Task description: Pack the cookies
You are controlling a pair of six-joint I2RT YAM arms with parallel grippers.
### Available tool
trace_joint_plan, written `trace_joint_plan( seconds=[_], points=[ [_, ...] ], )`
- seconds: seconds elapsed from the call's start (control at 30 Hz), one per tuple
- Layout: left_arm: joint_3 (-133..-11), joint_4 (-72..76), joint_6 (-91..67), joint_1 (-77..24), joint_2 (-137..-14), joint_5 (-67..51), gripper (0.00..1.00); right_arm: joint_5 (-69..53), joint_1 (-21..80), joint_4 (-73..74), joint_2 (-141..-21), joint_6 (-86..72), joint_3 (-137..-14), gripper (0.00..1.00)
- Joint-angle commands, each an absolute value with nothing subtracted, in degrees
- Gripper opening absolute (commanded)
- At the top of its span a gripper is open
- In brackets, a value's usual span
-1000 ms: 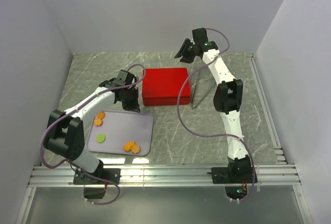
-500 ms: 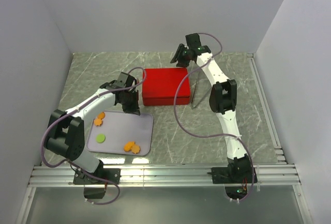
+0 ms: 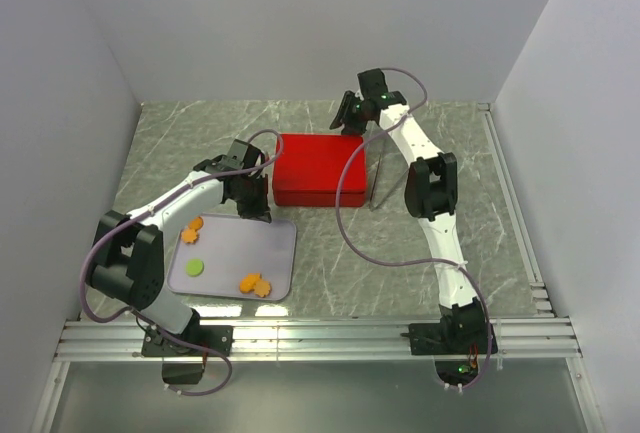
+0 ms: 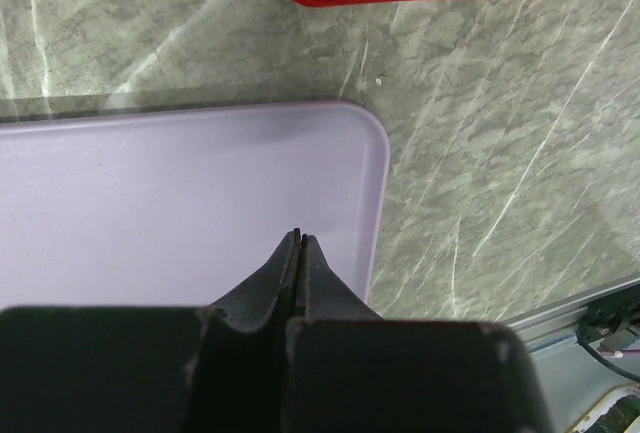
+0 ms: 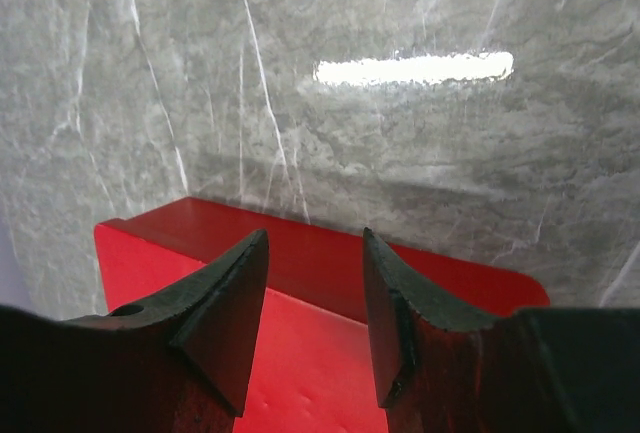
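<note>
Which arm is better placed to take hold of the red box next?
Right, likely: the right fingers are open over the far edge of the red box, while the left fingers are shut over the tray.

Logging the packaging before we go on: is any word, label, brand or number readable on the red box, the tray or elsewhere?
No text can be read in any view.
The red box shows a plain lid, the lilac tray is unmarked, and the cookies are too small to show any stamp.
</note>
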State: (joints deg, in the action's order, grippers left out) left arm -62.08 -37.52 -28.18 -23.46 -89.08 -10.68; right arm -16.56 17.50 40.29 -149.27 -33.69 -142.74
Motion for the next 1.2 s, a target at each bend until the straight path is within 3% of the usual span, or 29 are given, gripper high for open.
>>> trace_joint_plan(
  seconds=[0.0, 0.43, 1.0, 1.17],
  points=[
    [-62.0, -36.2, -28.1, -23.8, -89.0, -10.6, 0.00, -18.3, 18.2, 44.4, -146.0, -31.5, -140.6, 0.50],
    [-63.5, -35.9, -27.7, -23.8, -90.6, -9.5, 0.00, -25.2, 19.0, 43.9, -135.2, -30.5, -125.4, 0.43],
    [-62.7, -32.3, -29.2, -25.0, -96.1, -7.8, 0.00, -24.5, 20.9, 38.9, -118.6, -29.5, -101.7, 0.34],
    [-62.8, -34.0, -30.1, -25.4, -92.6, -6.2, 0.00, -24.3, 21.0, 36.0, -114.3, -29.9, -101.4, 0.34]
  ],
)
